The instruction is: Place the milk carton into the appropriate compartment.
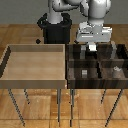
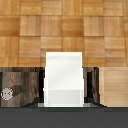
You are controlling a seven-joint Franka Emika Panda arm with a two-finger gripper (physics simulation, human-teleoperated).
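While our tool (image 1: 92, 46) grips the carton (image 2: 64, 77) upright, it hangs just above the dark tray's (image 1: 70, 67) far rim; we judge the cell (image 1: 82, 54) lies straight below.

Exterior view looks from high in front; wrist view looks straight down, close, sharing the dark tray (image 1: 96, 64).

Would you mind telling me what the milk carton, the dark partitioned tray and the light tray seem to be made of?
Milk carton: smooth white, faintly glossy, plausibly coated card; no print visible. Dark partitioned tray: dark brown, mottled grain, looks like stained wood. Light tray: pale tan, even matte walls, possibly light wood or board; the render leaves it open.
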